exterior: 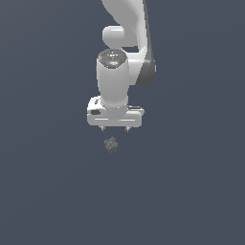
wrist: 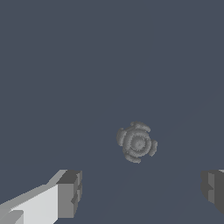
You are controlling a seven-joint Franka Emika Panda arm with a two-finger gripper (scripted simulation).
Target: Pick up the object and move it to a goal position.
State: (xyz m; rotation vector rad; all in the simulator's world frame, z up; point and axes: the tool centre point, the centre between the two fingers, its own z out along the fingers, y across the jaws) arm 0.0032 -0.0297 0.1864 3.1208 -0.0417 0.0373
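Note:
The object (exterior: 111,144) is a tiny dark grey knobbly lump lying on the flat dark surface, just in front of the white arm in the exterior view. My gripper (exterior: 115,128) hangs above it, its two short fingertips spread wide with nothing between them. In the wrist view the object (wrist: 137,142) shows as a bumpy round lump, lying apart from both grey finger pads (wrist: 70,194). The gripper (wrist: 140,190) is open and touches nothing.
The white arm (exterior: 122,33) rises behind the gripper toward the top of the exterior view. All around is a plain dark grey-blue floor (exterior: 191,182).

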